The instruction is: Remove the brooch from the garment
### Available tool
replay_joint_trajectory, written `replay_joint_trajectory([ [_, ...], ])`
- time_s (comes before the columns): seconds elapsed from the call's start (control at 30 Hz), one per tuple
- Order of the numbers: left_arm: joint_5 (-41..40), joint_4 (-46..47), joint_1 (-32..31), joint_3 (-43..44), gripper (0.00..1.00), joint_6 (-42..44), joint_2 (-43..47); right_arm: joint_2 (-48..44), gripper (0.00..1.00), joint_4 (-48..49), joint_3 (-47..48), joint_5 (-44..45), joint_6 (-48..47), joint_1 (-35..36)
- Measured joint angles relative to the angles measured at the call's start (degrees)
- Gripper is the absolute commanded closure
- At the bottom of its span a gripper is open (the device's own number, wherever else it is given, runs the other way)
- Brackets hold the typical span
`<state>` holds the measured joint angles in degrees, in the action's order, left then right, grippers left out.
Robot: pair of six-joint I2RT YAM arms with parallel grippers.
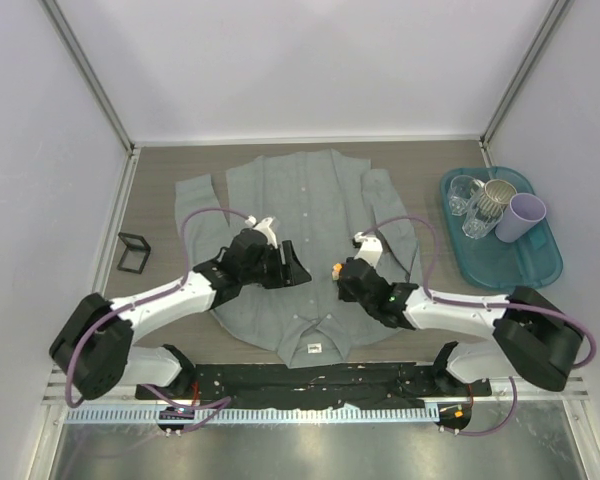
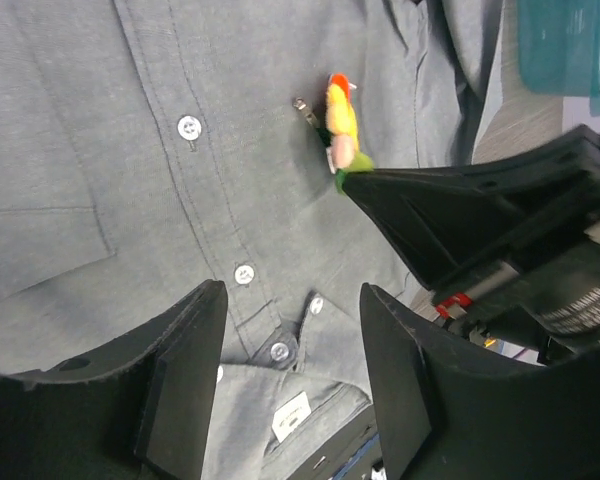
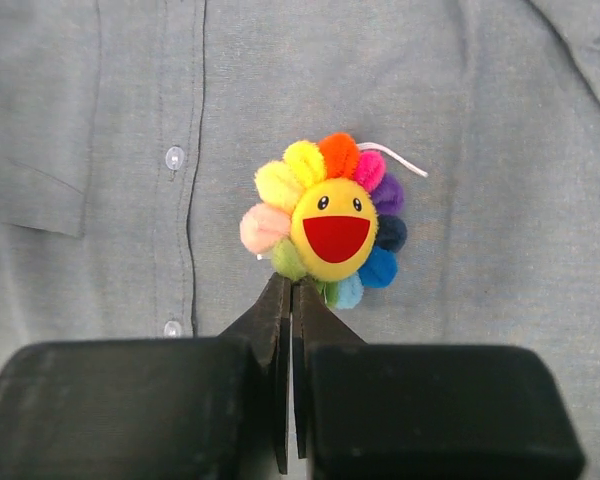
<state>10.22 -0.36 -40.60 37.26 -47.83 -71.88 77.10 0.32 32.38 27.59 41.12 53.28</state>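
Note:
The grey shirt point(image 1: 280, 200) lies flat, collar toward the arms. The rainbow flower brooch point(image 3: 325, 222) with a yellow smiling centre is on its right chest. My right gripper point(image 3: 292, 285) is shut on the brooch's lower petals. In the left wrist view the brooch point(image 2: 341, 120) is seen edge-on, tilted up off the cloth point(image 2: 130, 150), its metal pin near the fabric; I cannot tell whether the pin is still in the cloth. My left gripper point(image 2: 292, 300) is open and empty above the shirt's placket, near the collar label, just left of the brooch point(image 1: 337, 268).
A teal tray point(image 1: 500, 262) at the right holds glasses, a mug and a lilac cup. A small black frame point(image 1: 133, 252) stands left of the shirt. White walls enclose the table on three sides.

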Motion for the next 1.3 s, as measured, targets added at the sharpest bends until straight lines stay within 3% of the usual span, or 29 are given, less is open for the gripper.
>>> replay_joint_trajectory([
  [0.2, 2.0, 5.6, -1.7, 1.4, 0.41, -1.8, -8.3, -11.0, 0.99, 15.1, -14.5, -5.3, 5.3, -4.2],
  [0.37, 3.9, 10.9, -2.3, 3.1, 0.53, -3.1, -13.3, -16.2, 0.99, 22.4, -22.1, -9.5, 9.9, -9.6],
  [0.53, 5.8, 14.8, -2.7, 5.6, 0.62, -3.4, -18.3, -17.9, 0.98, 24.2, -23.8, -11.3, 12.3, -10.9],
  [0.8, 8.6, 17.8, -3.1, 8.5, 0.62, -3.5, -24.2, -17.2, 0.99, 23.9, -23.2, -12.4, 12.3, -11.0],
  [0.97, 8.8, 19.3, -3.3, 8.3, 0.62, -4.3, -24.6, -14.1, 0.98, 18.0, -15.5, -12.8, 5.7, -11.0],
  [1.07, 8.2, 21.3, -3.3, 6.4, 0.56, -4.4, -23.9, -8.7, 0.91, 12.8, -6.7, -13.3, 0.3, -11.1],
  [1.17, 7.3, 22.0, -3.3, 3.4, 0.48, -4.7, -22.0, -1.0, 0.73, 7.4, 2.9, -14.5, -4.0, -11.4],
  [1.2, 7.1, 22.0, -3.3, 2.8, 0.44, -4.7, -21.4, 1.8, 0.63, 5.5, 6.2, -15.0, -5.2, -11.5],
  [1.3, 6.7, 21.9, -3.3, 1.3, 0.44, -4.5, -19.1, 8.3, 0.52, -0.6, 13.6, -17.0, -7.8, -12.0],
])
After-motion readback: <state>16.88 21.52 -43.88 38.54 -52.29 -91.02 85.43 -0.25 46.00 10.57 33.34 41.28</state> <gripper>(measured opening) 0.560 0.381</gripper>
